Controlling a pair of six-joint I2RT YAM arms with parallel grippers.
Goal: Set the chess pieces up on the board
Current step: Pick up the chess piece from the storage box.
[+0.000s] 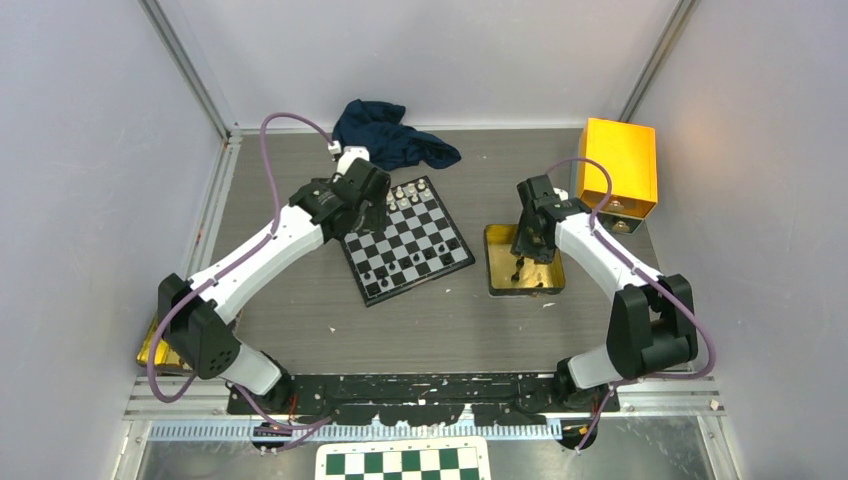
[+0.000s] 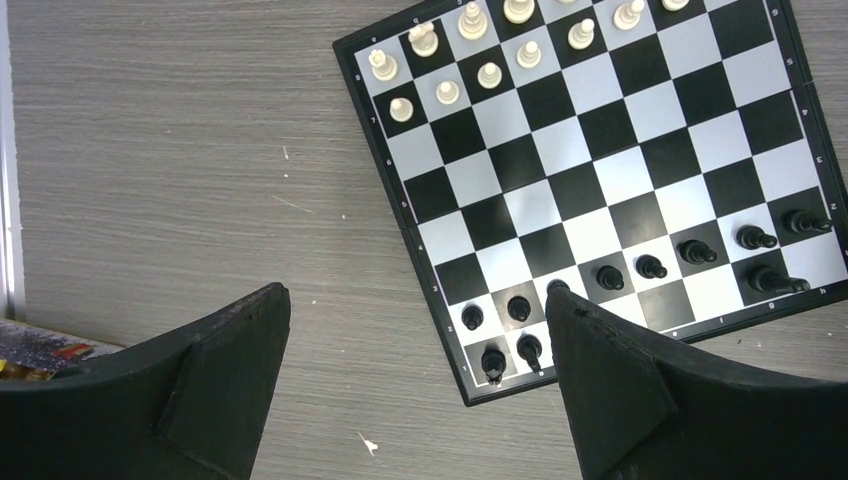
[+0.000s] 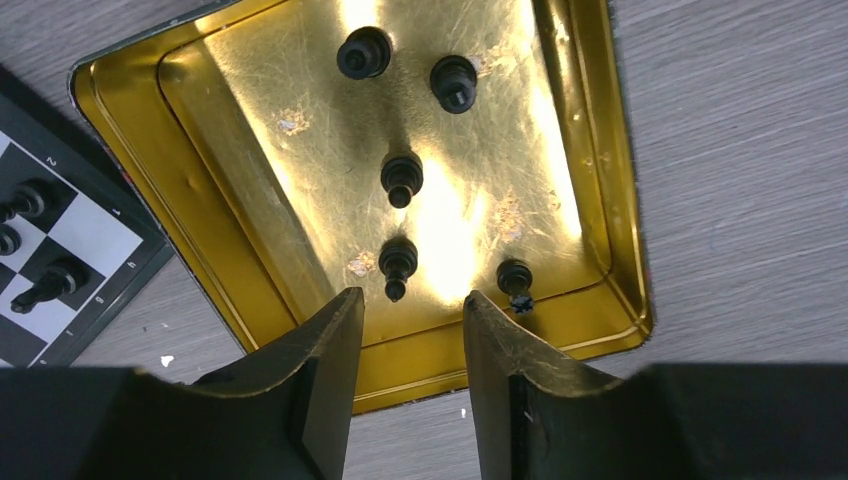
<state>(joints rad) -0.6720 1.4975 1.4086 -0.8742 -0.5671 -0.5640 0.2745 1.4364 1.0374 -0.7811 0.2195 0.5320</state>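
On the grey wood-grain worktop (image 1: 450,330), the left end effector (image 2: 415,300) hangs with its fingers spread wide and nothing between them, above the left side of the small square chessboard (image 1: 415,238). The chessboard has black and silvery-white checks and a thin black border, and it lies flat near the middle of the worktop. It is turned askew to the worktop's edges, so its corners point off the straight.

The tiny white pieces (image 2: 447,92) fill its far end in two rows. The black pieces (image 2: 650,267) stand at the near end: a line of pawns, with a few others on the last rank behind them. The middle squares are bare.

Just right of the chessboard lies a shallow, scratched, gold-coloured metal tray (image 3: 300,150). It holds five black figures (image 3: 401,178), set apart from one another and seemingly upright. The right end effector (image 3: 412,297) is above the tray's near rim, with its fingers only narrowly apart and gripping nothing.

A crumpled dark blue cloth (image 1: 390,135) lies beyond the chessboard. An orange-yellow box (image 1: 620,165) sits at the far right.
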